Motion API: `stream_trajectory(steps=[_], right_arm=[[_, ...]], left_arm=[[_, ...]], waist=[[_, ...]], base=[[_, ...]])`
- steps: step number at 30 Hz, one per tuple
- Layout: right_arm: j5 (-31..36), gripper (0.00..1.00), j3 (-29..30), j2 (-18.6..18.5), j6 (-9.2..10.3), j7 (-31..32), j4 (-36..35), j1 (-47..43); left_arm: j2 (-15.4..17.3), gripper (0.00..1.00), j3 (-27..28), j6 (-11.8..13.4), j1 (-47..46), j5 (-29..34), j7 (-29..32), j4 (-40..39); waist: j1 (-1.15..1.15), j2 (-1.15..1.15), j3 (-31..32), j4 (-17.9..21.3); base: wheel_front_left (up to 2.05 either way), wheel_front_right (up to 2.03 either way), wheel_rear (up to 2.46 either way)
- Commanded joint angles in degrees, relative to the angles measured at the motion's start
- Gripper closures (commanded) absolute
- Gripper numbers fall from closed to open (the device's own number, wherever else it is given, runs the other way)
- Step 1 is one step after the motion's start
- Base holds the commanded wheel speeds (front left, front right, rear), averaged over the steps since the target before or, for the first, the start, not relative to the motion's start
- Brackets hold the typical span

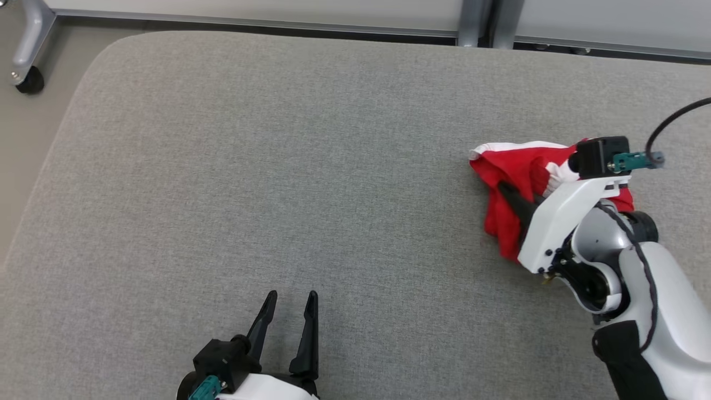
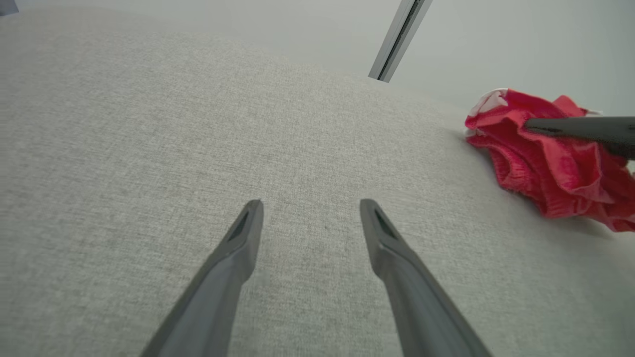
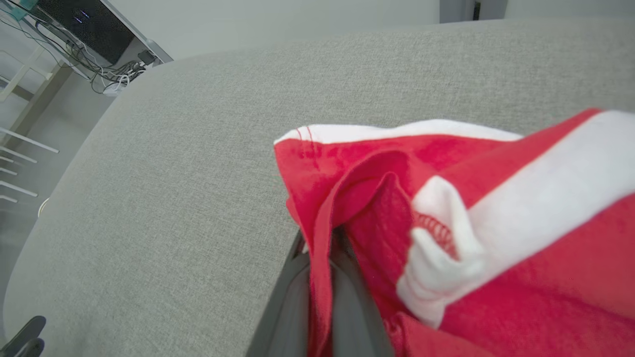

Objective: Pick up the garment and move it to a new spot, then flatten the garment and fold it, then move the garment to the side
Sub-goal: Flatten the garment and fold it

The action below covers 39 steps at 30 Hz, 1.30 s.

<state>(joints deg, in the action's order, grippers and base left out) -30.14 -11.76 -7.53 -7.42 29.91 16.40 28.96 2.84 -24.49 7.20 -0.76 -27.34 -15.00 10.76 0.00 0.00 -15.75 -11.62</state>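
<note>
The right pincer [image 1: 502, 188] has its fingers pressed together, clamped on a fold of the red and white garment [image 1: 511, 166], which lies bunched at the right side of a broad grey padded surface [image 1: 278, 166]. The head view takes in only part of the surface, with the heap touching it and the white forearm partly covering it. The right wrist view adds the close detail: red cloth pinched between the two dark fingers, beside a white band with red stitching. The left wrist view shows the heap from the side, with one dark finger lying across its top. The left pincer [image 1: 291, 297] is at the near edge, fingers wide apart and empty, well apart from the garment. A small caster wheel [image 1: 29, 80] sits at the far left corner.
</note>
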Motion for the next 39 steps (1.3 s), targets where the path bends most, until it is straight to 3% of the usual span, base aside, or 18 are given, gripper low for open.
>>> stream_trajectory(steps=[1,2,3,10,18,23,24,26,27,39], right_arm=[[0.6,0.74,-0.08,0.24,-0.12,-0.87,0.78,0.36],[0.82,0.44,-0.49,0.51,-0.12,-1.37,1.18,0.28],[0.91,0.0,-0.76,0.87,-0.12,-2.01,1.51,0.1],[1.05,0.0,-2.71,1.07,-0.12,-10.48,-1.71,-2.86],[7.24,0.0,-5.37,-7.53,-0.11,-24.21,-10.95,-11.93],[11.66,0.0,-1.69,-10.1,-0.11,-31.31,-9.39,-17.23],[11.94,0.44,-1.08,-9.84,-0.11,-32.34,-8.47,-17.7],[12.59,0.9,-0.37,-9.86,-0.11,-33.84,-6.33,-17.5],[12.8,1.0,0.07,-9.65,-0.11,-34.54,-5.21,-16.87],[13.47,1.0,-2.48,-7.47,-0.11,-35.68,8.33,-4.01]], left_arm=[[0.17,0.0,0.08,0.3,-0.88,-0.26,-0.23,0.12],[0.16,0.0,0.11,0.38,-0.71,-0.34,-0.23,0.21],[0.16,0.0,0.24,0.47,-0.39,-0.34,-0.23,0.31],[0.2,0.0,0.88,0.38,1.52,-0.71,-0.23,0.86],[0.21,0.0,4.4,-0.23,4.82,1.6,-0.17,0.07],[0.18,0.0,6.49,-0.86,6.36,2.67,-0.16,-1.24],[0.18,0.0,6.67,-1.05,6.4,2.82,-0.16,-1.46],[0.2,0.0,6.51,-1.23,5.81,3.13,-0.16,-1.68],[0.2,0.0,6.27,-1.27,5.31,3.22,-0.16,-1.85],[0.2,0.0,2.97,-0.21,-0.49,2.11,-0.16,-2.34]], waist=[[0.0,0.0,0.14,-0.29],[0.0,0.0,0.38,-0.3],[0.0,0.0,0.68,-0.18],[0.0,0.0,3.86,2.28],[0.0,0.0,9.42,7.01],[0.0,0.0,9.78,8.68],[0.0,0.0,9.37,8.78],[0.0,0.0,8.28,8.66],[0.0,0.0,7.55,8.43],[0.0,0.0,-1.64,3.8]], base=[[0.0,0.0,0.0],[0.0,0.0,0.0],[0.0,0.0,0.0],[0.0,0.0,0.0],[0.0,0.0,0.0],[0.0,0.0,0.0],[0.0,0.0,0.0],[0.0,0.0,0.0],[0.0,0.0,0.0],[0.0,0.0,0.0]])
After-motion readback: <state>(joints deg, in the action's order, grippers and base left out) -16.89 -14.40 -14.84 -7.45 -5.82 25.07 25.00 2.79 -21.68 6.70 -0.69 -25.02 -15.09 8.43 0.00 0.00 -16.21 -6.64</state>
